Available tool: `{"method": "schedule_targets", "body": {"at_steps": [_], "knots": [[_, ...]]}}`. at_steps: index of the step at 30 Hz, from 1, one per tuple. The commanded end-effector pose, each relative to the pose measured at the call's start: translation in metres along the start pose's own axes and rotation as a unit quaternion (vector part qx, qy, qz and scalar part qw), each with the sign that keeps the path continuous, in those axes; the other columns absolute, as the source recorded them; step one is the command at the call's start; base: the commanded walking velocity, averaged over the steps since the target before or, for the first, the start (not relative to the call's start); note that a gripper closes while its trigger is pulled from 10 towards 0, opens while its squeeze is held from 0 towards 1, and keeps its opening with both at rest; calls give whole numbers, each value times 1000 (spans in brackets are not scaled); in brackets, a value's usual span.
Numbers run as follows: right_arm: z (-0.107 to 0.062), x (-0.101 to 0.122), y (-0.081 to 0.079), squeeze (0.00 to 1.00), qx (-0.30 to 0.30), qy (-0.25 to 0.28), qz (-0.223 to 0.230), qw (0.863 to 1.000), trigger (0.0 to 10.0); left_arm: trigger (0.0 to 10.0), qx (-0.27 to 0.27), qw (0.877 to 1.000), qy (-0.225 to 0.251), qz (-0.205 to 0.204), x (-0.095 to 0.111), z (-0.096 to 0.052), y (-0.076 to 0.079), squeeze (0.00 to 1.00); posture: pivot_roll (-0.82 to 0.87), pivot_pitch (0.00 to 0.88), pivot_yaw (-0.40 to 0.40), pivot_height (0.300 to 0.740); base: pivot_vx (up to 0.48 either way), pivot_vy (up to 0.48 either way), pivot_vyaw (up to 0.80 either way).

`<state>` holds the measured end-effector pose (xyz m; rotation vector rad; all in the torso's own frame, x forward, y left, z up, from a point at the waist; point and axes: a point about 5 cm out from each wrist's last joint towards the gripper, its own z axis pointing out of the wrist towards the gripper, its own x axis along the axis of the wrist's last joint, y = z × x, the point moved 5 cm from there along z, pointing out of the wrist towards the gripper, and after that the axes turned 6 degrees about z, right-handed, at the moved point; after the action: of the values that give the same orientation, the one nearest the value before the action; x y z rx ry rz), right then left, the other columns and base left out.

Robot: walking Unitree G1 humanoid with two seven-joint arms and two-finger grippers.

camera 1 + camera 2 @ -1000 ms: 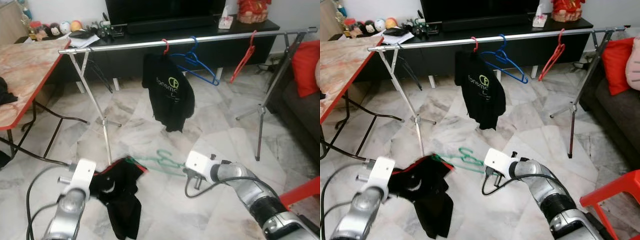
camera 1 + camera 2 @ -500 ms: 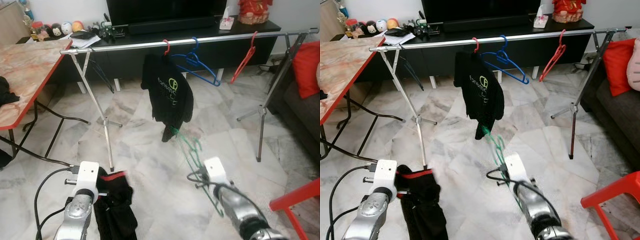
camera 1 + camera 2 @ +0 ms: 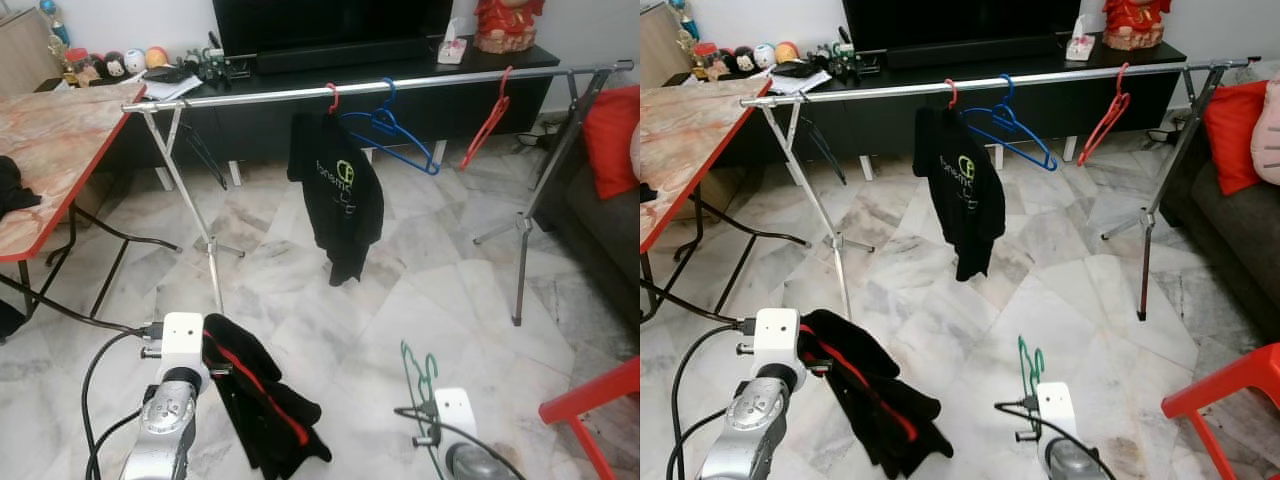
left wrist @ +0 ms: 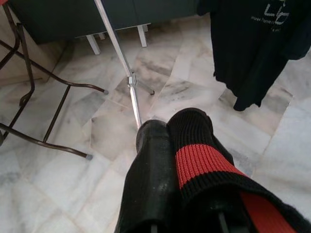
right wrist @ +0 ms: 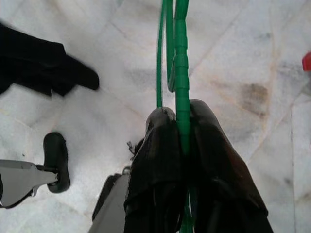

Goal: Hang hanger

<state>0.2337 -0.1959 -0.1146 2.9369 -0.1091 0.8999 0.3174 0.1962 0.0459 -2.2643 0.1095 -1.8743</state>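
Green plastic is pinched between the right gripper's fingers; the hanger is clamped at its shaft, its hook reaching out past the fingertips, low over the marble floor and well short of the rail; a black garment with a red stripe is held by the left gripper, draped over one finger and pressed against the other; on the rail are hung a black shirt on a red hanger, a blue hanger and a red hanger.
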Motion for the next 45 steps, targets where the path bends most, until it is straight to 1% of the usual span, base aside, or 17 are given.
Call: {"method": "schedule_targets", "body": {"at_steps": [1, 2, 4, 7, 8, 15, 16, 21, 22, 23, 25, 27, 28, 29, 36, 39, 45], "knots": [[-1, -7, -3, 0, 0, -4, 16, 1000, 10000, 10000, 36, 997, 65, -20, 30, -2, -19, 0, -65, 0, 78, 740, 0, 0, 0], [-1, -8, -4, 0, 2, -5, 20, 1000, 10000, 10000, 41, 997, 67, -24, 31, -3, -21, 0, -64, 0, 78, 740, 0, 0, 0], [-1, -8, -6, 0, 4, -5, 26, 1000, 10000, 10000, 39, 997, 61, -32, 29, -4, -19, 0, -64, 0, 78, 740, 0, 0, 0], [0, -7, -9, 0, 6, -5, 22, 1000, 10000, 10000, 41, 996, 58, -45, 28, -4, -19, 0, -66, 0, 77, 740, 0, 0, 0], [0, -4, -13, 0, 10, -6, 12, 1000, 10000, 10000, 47, 996, 58, -57, 27, -4, -19, 0, -66, 0, 77, 740, 0, 0, 0], [1, 0, -21, 0, 18, -6, 6, 1000, 10000, 10000, 44, 996, 55, -48, 27, -6, -17, 0, -62, 0, 76, 740, 0, 384, 0], [1, -2, -23, 0, 22, -9, -2, 1000, 10000, 10000, 43, 997, 52, -40, 25, -7, -16, 0, -62, 0, 76, 740, 0, 446, 0], [0, -8, -30, 0, 32, -15, -23, 999, 10000, 10000, 43, 997, 52, -45, 25, -7, -16, 0, -61, 0, 81, 740, 0, 446, 0], [-1, -16, -26, 0, 30, -23, -31, 999, 10000, 10000, 43, 997, 53, -44, 25, -6, -17, 0, -61, 0, 81, 740, 0, 446, 0], [-3, -31, -17, 0, 26, -39, -56, 997, 10000, 10000, 39, 997, 53, -33, 26, -5, -15, 0, -59, 0, 80, 740, 0, 446, 406], [-4, -36, -15, 0, 26, -41, -61, 997, 10000, 10000, 38, 997, 54, -29, 26, -5, -15, 0, -59, 0, 80, 740, 0, 444, 506], [-4, -37, -14, 0, 28, -40, -52, 997, 10000, 10000, 39, 997, 54, -33, 26, -5, -14, 0, -56, 0, 78, 740, 0, 446, 309], [-4, -38, -12, 0, 29, -40, -36, 998, 10000, 10000, 40, 997, 54, -36, 27, -5, -14, 0, -55, 0, 75, 740, 0, 446, 0], [-4, -38, -12, 0, 28, -40, -33, 998, 10000, 10000, 40, 997, 54, -37, 27, -5, -14, 0, -55, 0, 75, 740, 0, 446, 0], [-5, -39, -11, 0, 28, -40, -36, 998, 10000, 10000, 41, 997, 54, -37, 27, -5, -14, 0, -55, 0, 75, 740, 0, 446, 0], [-5, -37, -9, 0, 30, -34, -29, 999, 10000, 10000, 43, 997, 55, -37, 29, -5, -16, 0, -55, 0, 75, 740, 0, 446, 0], [-4, -36, -12, 0, 31, -35, -34, 998, 10000, 10000, 42, 997, 56, -36, 30, -3, -15, 0, -54, 0, 74, 740, 0, 445, 0]]}}
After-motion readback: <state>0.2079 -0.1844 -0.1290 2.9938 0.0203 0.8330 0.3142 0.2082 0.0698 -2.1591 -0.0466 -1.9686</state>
